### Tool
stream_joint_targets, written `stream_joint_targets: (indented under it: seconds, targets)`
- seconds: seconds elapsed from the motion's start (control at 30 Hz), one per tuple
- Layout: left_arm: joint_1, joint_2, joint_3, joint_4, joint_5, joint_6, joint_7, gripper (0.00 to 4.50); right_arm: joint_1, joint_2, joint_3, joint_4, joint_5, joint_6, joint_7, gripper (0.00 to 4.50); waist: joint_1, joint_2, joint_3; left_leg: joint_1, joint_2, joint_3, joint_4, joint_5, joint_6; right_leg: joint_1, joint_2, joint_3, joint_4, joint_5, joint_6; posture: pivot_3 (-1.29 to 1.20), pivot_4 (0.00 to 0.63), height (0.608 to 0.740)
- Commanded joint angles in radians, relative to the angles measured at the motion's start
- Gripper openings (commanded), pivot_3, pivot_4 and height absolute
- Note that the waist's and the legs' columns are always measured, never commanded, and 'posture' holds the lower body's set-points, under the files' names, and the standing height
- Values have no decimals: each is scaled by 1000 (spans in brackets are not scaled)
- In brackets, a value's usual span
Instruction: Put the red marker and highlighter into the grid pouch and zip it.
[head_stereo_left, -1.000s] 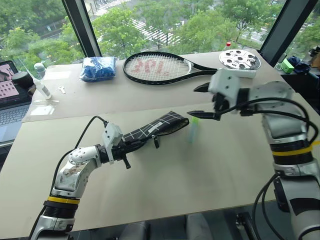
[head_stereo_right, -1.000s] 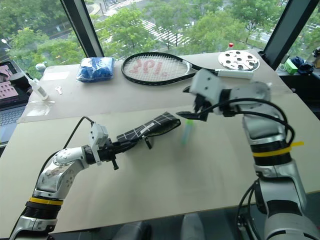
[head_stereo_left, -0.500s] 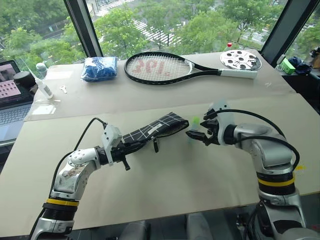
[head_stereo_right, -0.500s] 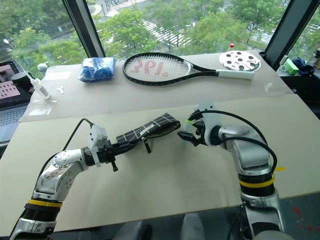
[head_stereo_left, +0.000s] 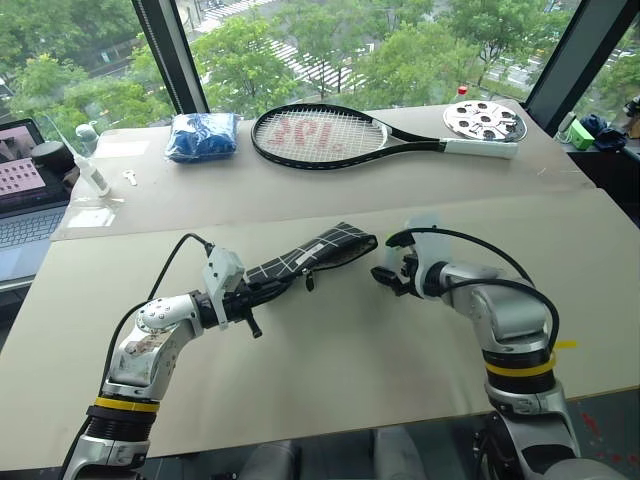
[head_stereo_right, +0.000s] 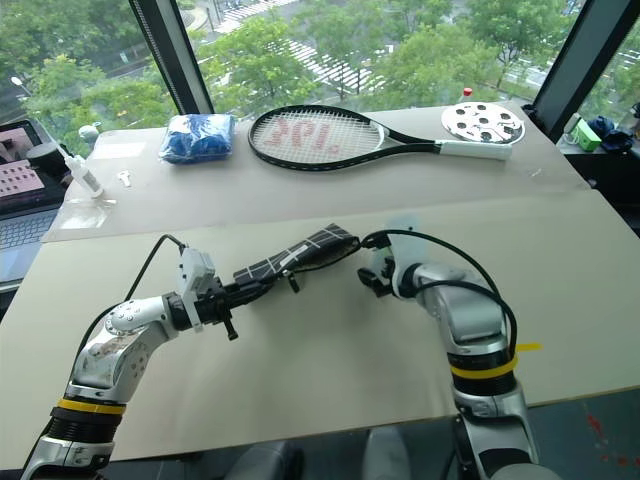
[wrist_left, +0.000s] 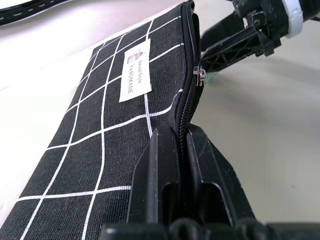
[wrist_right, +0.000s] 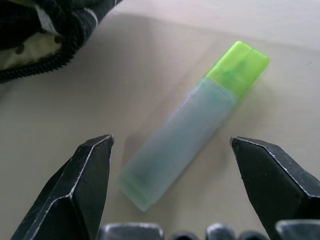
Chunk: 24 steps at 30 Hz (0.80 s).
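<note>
Highlighter lies between spread right claw — untouched.

White label on the grid pouch: lower line reads "HANDMADE", upper script line looks like "Natural Style", not sure. Small emblem at one end of the label, unreadable. Red marking on the tennis racket strings, letters can't be made out. Laptop screen content too small to read.

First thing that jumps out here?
The right gripper, open, poised over the green-capped highlighter lying on the table. Beside it the left gripper is shut on the black grid pouch, whose mouth faces the highlighter. At the table's far side lies a tennis racket.
</note>
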<state>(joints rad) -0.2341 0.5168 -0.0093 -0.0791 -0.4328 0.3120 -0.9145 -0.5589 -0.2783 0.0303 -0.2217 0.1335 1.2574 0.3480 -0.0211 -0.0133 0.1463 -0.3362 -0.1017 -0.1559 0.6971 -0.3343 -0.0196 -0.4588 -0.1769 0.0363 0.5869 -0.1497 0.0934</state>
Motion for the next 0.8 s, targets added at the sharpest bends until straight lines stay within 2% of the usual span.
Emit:
stream_joint_targets:
  seconds: [0.03,0.23,0.27,0.33,0.47,0.57,0.8]
  targets:
    - [4,0,18,-42,-13,-2,5,0,7,18,26,19,-19,-59,-45,4170,0,0,0,0,0,0,0,0,0,0,0,0,0,0,0,0,150,740]
    - [5,2,23,-42,-12,-4,10,0,55,-13,90,50,-55,-121,-65,4170,-1,0,0,2,0,1,0,0,0,1,0,0,0,0,0,0,150,740]
    - [4,3,23,-42,-12,-4,10,0,62,-26,105,55,-63,-138,-62,3658,-1,0,-1,2,0,1,0,0,0,2,0,0,0,0,0,0,150,740]
    - [2,2,23,-42,-13,-4,11,0,75,-51,128,68,-76,-179,-55,3210,-1,0,-1,3,0,1,0,0,0,2,0,0,0,0,0,0,150,740]
    - [-4,0,22,-41,-12,-5,13,0,77,-112,157,100,-99,-253,-48,1714,5,-1,-1,3,0,1,0,0,0,3,0,0,0,1,0,0,150,740]
    - [-7,-3,21,-42,-12,-5,15,0,58,-163,158,133,-114,-308,-39,993,10,-1,-2,3,0,1,1,0,0,4,0,0,0,1,0,0,150,740]
    - [-8,-8,17,-39,-10,-8,14,0,-72,-282,65,282,-152,-449,-46,999,7,-1,-1,2,0,1,1,0,0,3,0,-1,-1,1,0,0,150,740]
